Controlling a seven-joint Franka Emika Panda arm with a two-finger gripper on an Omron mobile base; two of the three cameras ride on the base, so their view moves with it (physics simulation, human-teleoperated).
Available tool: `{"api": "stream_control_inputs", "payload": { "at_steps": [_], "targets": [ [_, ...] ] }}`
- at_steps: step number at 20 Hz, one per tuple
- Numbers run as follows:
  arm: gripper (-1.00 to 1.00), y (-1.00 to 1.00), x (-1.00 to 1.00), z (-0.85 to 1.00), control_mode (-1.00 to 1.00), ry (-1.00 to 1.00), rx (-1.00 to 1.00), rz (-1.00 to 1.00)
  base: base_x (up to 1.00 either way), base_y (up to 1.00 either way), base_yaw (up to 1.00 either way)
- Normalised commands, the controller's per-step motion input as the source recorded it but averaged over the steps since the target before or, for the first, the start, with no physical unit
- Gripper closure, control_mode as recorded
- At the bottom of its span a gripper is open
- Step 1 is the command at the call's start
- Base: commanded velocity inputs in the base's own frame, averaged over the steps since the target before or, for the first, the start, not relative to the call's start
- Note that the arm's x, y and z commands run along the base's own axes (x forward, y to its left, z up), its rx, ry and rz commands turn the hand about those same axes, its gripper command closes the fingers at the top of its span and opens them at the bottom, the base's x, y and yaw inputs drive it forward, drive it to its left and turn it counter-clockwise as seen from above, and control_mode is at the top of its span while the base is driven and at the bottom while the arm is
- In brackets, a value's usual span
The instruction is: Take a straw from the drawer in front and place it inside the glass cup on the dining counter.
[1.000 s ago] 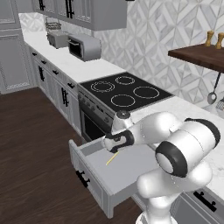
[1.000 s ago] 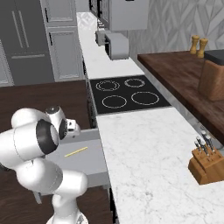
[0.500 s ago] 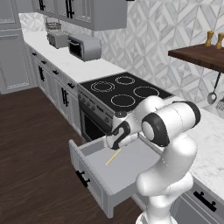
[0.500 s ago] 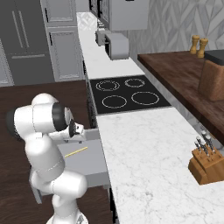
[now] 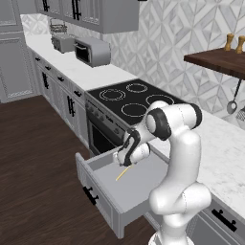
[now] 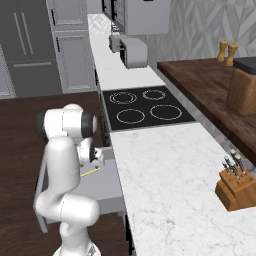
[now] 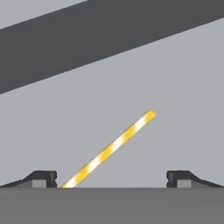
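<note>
The kitchen counter [image 5: 225, 143] runs along the wall with the black cooktop [image 5: 136, 98] set in it, and below its edge the drawer [image 5: 107, 191] stands pulled out, its black bar handle [image 5: 89, 195] facing the dark wood floor. The white arm folds down over the open drawer, and the gripper [image 5: 123, 160] hangs low inside it, close above the grey drawer floor.

On that floor lies the straw [image 7: 109, 151] — thin, yellow with pale stripes, flat and alone. From the left base camera it pokes out just beneath the hand; from the right base camera a short yellow piece shows beside the wrist. In the hand view it runs slantwise between the two fingertips [image 7: 43, 178], its near end close by one of them, its far end pointing away across the drawer floor.

The jaws stand wide apart and hold nothing. The step in hand looks to be the reach for the straw, with the pick not yet made. The next move likely calls for a short descent with the fingers on either side of the stick, perhaps a small turn of the wrist so they cross it squarely — then a close and a lift out of the drawer.
</note>
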Motion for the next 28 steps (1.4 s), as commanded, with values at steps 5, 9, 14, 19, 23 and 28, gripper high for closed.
{"api": "stream_control_inputs", "payload": {
  "at_steps": [5, 9, 14, 19, 23, 28],
  "targets": [
    [-1.00, 0.00, 0.24, -0.49, -1.00, 0.00, 0.00, 0.00, 0.00, 0.00, 0.00],
    [-1.00, 0.00, 0.24, -0.41, -1.00, 0.00, 0.00, 0.00, 0.00, 0.00, 0.00],
    [-1.00, 0.00, 0.07, -0.36, -1.00, 0.02, 0.00, -0.01, 0.00, 0.00, 0.00],
    [1.00, 0.00, 0.00, -0.38, -1.00, 0.06, 0.00, -0.02, 0.00, 0.00, 0.00],
    [1.00, 0.00, 0.00, -0.41, -1.00, 0.07, 0.00, -0.01, 0.00, 0.00, 0.00],
    [1.00, 0.00, 0.00, -0.31, -1.00, 0.02, 0.00, 0.00, 0.00, 0.00, 0.00]
  ]
}}
